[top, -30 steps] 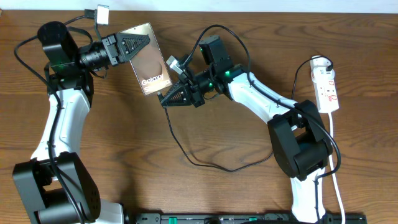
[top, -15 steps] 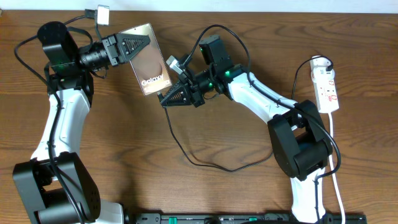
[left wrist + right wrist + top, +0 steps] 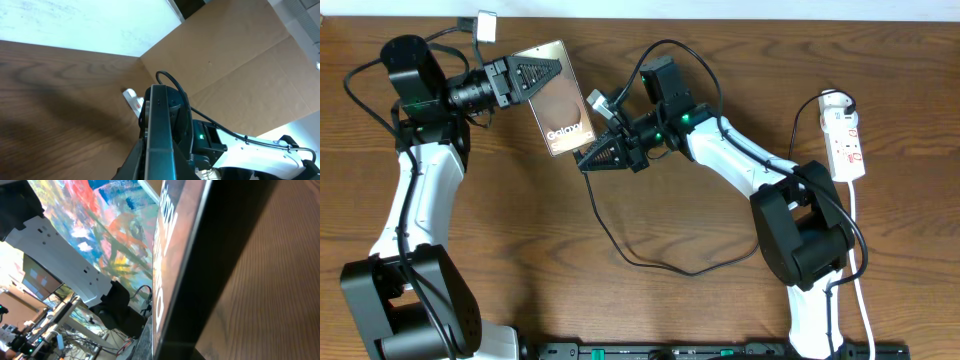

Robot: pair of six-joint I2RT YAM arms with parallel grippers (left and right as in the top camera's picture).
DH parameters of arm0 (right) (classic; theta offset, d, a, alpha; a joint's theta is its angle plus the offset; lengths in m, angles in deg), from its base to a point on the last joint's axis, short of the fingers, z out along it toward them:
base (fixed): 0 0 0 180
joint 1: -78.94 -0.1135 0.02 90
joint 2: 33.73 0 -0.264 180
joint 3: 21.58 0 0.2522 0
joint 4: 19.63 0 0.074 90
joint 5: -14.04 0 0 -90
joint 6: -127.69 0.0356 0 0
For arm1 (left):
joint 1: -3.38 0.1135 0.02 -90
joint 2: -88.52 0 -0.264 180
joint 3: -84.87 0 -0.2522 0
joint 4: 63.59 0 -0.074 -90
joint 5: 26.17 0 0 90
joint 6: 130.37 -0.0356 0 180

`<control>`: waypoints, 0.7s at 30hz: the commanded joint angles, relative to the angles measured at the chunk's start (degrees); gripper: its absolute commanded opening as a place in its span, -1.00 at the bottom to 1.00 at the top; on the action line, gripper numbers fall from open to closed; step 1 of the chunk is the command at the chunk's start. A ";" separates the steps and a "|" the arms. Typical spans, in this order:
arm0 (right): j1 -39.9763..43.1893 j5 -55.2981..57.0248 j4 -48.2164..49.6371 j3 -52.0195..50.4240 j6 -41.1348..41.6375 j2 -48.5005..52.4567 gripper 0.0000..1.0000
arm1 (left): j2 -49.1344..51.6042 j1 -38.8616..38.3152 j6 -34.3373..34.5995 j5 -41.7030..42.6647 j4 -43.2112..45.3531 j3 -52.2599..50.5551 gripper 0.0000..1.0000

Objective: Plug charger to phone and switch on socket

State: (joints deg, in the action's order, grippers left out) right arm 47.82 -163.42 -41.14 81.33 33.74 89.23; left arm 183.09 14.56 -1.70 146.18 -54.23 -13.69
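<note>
The phone (image 3: 562, 100) is held off the wooden table, bronze face up, with my left gripper (image 3: 542, 72) shut on its upper end. Its dark edge (image 3: 159, 130) runs up between the jaws in the left wrist view. My right gripper (image 3: 586, 158) is shut at the phone's lower end, and the charger (image 3: 620, 250) trails from its tips in a long black loop across the table. The connector tip is hidden. The phone's edge (image 3: 220, 240) crosses the middle of the right wrist view. The socket (image 3: 846, 140) lies at the far right with a black plug in it.
The socket's white cord (image 3: 860, 260) runs down the table's right side. A small white box (image 3: 485, 22) on a cable sits at the back left. A black rail (image 3: 720, 350) lines the front edge. A cardboard wall (image 3: 235, 65) stands beyond the table.
</note>
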 commanded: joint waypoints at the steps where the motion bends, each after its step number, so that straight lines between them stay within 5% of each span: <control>1: -0.44 -0.37 1.33 0.74 1.51 -0.04 -0.98 | -0.26 -0.02 -0.55 1.68 0.09 -0.09 -0.85; 21: 0.11 -0.28 7.85 0.74 8.68 -0.04 -0.98 | -0.26 -0.02 -6.99 5.75 0.09 -0.09 -0.85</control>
State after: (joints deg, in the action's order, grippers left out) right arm 47.43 -163.33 -34.24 81.24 41.83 89.27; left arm 183.09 14.99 -5.13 146.42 -53.97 -13.69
